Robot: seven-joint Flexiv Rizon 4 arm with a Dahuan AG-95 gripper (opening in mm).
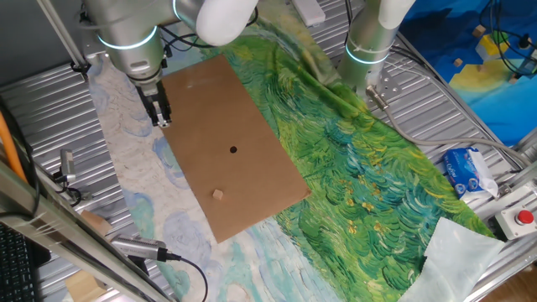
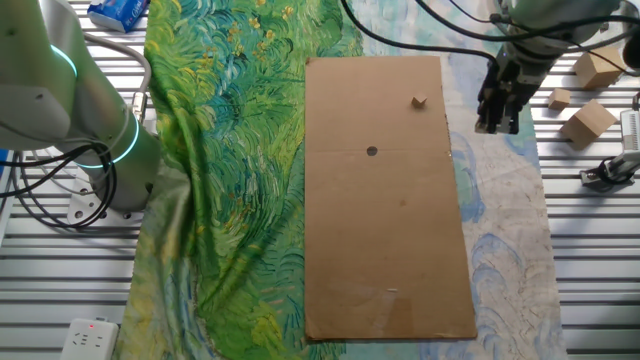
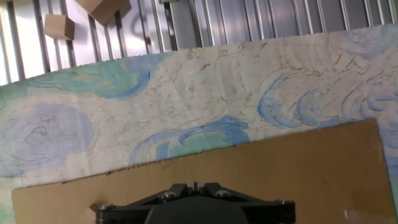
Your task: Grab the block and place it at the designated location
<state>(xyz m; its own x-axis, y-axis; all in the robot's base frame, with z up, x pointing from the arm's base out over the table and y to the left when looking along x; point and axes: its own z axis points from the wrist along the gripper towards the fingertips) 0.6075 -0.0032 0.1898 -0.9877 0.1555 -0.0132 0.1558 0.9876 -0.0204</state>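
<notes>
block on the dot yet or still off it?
Off it. The block sits on the cardboard sheet, clearly apart from the black dot; the gripper is away at the sheet's edge.

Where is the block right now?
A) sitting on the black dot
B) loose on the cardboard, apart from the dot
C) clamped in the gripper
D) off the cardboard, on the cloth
B: the block lies by itself on the cardboard sheet, clearly apart from the black dot, and the gripper hangs off beside the sheet's edge with nothing seen between its fingers.
</notes>
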